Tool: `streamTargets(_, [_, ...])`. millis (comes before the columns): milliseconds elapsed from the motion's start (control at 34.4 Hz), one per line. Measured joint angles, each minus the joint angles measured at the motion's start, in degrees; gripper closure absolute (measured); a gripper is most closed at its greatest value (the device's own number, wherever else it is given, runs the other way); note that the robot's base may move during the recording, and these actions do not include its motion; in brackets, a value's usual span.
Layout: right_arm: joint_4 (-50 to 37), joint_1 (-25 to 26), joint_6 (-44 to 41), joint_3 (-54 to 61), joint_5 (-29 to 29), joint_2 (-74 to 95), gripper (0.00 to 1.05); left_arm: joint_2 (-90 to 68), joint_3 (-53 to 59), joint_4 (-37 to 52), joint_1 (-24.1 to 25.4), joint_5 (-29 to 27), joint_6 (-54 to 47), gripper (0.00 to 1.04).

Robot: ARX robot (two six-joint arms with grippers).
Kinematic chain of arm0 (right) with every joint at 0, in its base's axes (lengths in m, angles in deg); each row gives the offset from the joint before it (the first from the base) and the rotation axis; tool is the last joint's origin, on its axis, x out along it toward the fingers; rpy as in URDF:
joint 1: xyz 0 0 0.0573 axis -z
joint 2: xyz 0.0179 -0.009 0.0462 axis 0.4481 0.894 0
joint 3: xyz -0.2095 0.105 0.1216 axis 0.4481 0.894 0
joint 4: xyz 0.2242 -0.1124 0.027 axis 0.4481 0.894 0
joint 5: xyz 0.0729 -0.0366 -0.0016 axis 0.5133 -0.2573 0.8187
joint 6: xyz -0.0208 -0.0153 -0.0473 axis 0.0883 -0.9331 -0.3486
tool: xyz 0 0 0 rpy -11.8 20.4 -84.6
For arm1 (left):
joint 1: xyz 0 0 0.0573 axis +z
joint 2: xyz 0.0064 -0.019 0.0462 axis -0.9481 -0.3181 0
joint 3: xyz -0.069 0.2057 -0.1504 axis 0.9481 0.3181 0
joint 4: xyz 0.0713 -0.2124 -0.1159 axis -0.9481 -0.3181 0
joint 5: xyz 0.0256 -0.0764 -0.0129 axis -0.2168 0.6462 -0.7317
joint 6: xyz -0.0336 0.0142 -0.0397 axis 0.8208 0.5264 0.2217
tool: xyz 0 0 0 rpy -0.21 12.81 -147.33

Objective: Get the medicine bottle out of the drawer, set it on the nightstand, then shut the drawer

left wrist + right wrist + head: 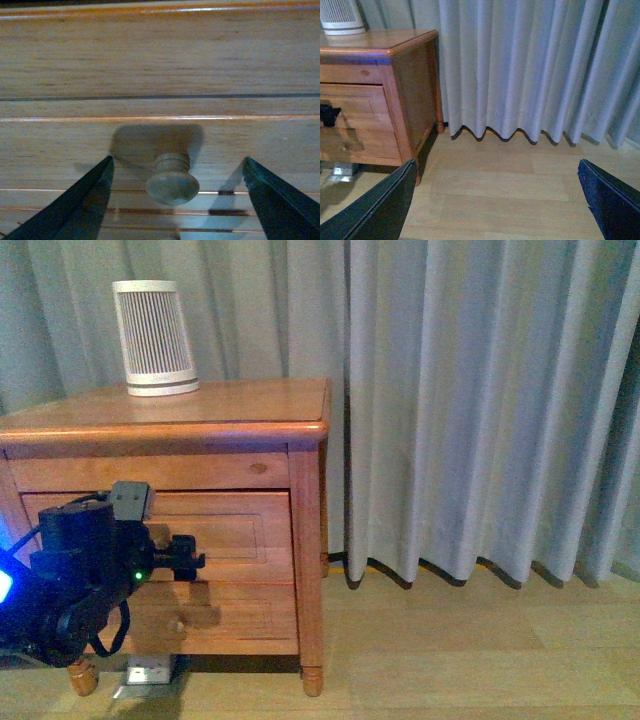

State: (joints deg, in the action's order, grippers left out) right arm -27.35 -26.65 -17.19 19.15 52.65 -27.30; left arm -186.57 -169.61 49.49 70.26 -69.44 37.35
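Observation:
The honey-brown nightstand (250, 405) stands at the left; it also shows in the right wrist view (400, 55). Its upper drawer (240, 530) is shut. My left gripper (190, 558) is open in front of that drawer. In the left wrist view the round wooden knob (172, 181) sits between the dark fingers (80, 205), apart from both. The medicine bottle is hidden. My right gripper (496, 165) is open and empty above the floor, right of the nightstand, and is out of the front view.
A large white ribbed tapered device (153, 337) stands on the nightstand top at the back left. The lower drawer's knob (178, 623) is just below my left gripper. Grey curtains (480, 410) hang behind and to the right. Pale wood floor (450, 650) lies on the right.

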Motion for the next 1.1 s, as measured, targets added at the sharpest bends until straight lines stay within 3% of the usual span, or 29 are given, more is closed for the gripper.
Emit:
streamTargets(290, [0.0, 0.0, 0.0, 0.0, 0.0, 0.0, 0.07, -0.3, -0.1, 0.0, 0.5, 0.5, 0.3, 0.77])
streamTargets(697, [0.0, 0.0, 0.0, 0.0, 0.0, 0.0, 0.07, 1.6, 5.4, 4.1, 0.5, 0.1, 0.4, 0.79])
streamTargets(1103, [0.0, 0.0, 0.0, 0.0, 0.0, 0.0, 0.07, 10.8, 29.7, 18.6, 2.1, 1.4, -1.4, 0.79])
